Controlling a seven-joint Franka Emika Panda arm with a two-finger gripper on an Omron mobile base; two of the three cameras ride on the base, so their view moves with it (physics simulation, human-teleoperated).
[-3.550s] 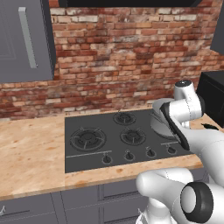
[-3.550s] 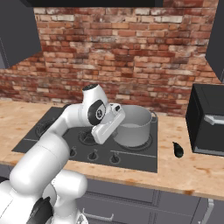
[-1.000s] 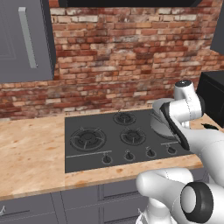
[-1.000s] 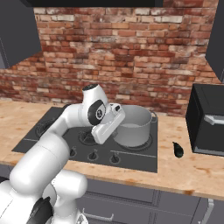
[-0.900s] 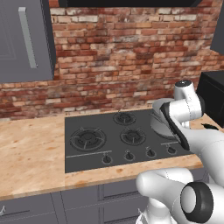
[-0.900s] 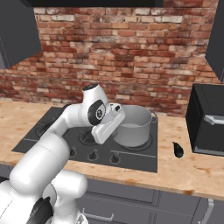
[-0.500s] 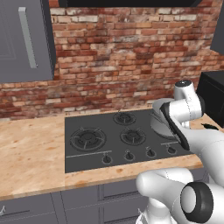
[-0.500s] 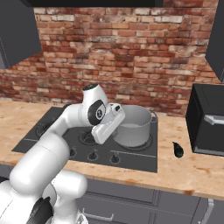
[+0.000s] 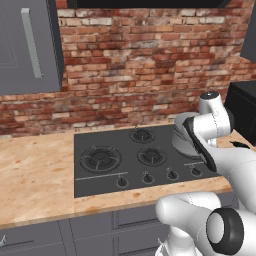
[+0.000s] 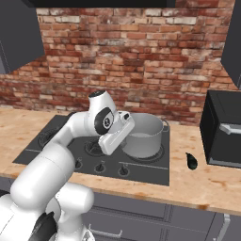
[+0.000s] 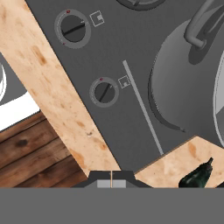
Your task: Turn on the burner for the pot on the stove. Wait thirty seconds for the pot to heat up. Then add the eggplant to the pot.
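Sitting out: one pot [image 10: 143,135], one eggplant [image 10: 191,161].

The arm [image 10: 70,136] is glossy white, built of rounded, bulbous segments with dark grey rings at the joints. A round black disc caps its wrist, beside a boxy white hand.

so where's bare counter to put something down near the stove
Widest free patch: the wooden counter left of the stove. Right of the stove, the strip up to the black appliance is tighter, and the eggplant lies in it. The pot and the shut gripper crowd the stove's right side.
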